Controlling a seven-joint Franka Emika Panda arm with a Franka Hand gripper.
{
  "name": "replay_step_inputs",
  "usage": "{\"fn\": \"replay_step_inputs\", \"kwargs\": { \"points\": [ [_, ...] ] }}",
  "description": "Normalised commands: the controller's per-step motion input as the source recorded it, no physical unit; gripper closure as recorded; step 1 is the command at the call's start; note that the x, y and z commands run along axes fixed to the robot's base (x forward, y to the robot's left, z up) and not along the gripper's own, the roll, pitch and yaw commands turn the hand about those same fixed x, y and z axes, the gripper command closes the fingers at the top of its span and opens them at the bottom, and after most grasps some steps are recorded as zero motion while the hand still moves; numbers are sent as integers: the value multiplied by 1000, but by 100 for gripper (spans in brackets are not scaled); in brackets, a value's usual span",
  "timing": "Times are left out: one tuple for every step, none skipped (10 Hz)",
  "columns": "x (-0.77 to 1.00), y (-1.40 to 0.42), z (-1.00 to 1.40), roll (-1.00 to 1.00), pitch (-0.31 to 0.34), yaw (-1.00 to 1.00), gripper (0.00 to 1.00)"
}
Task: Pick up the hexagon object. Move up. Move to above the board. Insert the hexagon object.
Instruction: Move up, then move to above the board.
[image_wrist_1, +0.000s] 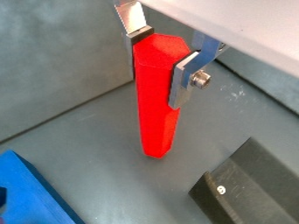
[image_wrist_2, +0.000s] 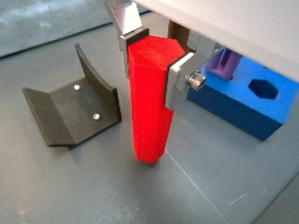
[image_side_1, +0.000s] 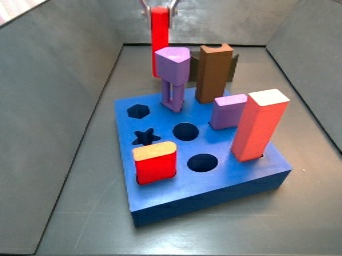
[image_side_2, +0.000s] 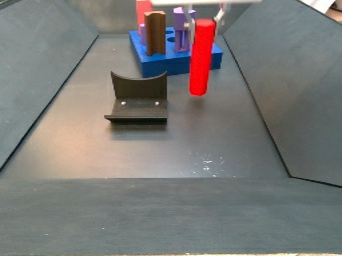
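Hexagon object, the tall bright red prism peg (image_wrist_2: 149, 101), hangs clamped near its top in the claw (image_wrist_2: 153, 54), so any tilt could jam it entering the thick blue square board (image_wrist_2: 251, 103).

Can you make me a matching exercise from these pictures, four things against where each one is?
Things:
1. hexagon object
2. fixture
3. purple peg
4. gripper

Places:
A. standing in the board
B. on the floor beside the board
C. clamped between the fingers
D. closed around the red peg's top

Pairs: 1-C, 2-B, 3-A, 4-D
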Motion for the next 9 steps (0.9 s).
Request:
{"fn": "replay_step_inputs", "kwargs": {
  "points": [
    [-18,-10,444,-43,27,15,100],
    [-13,-10,357,-52,33,16,100],
    [-3,-10,181,-69,47,15,100],
    [-147,-41,1000,75,-199,-272,100],
    [-151,-41,1000,70,-187,-271,100],
    [-158,-35,1000,59,-158,-221,100],
    [-137,-29,1000,26,-79,-121,100],
    [-127,-26,1000,11,-40,-95,100],
    [-110,-21,1000,-12,7,-72,100]
  ]
}}
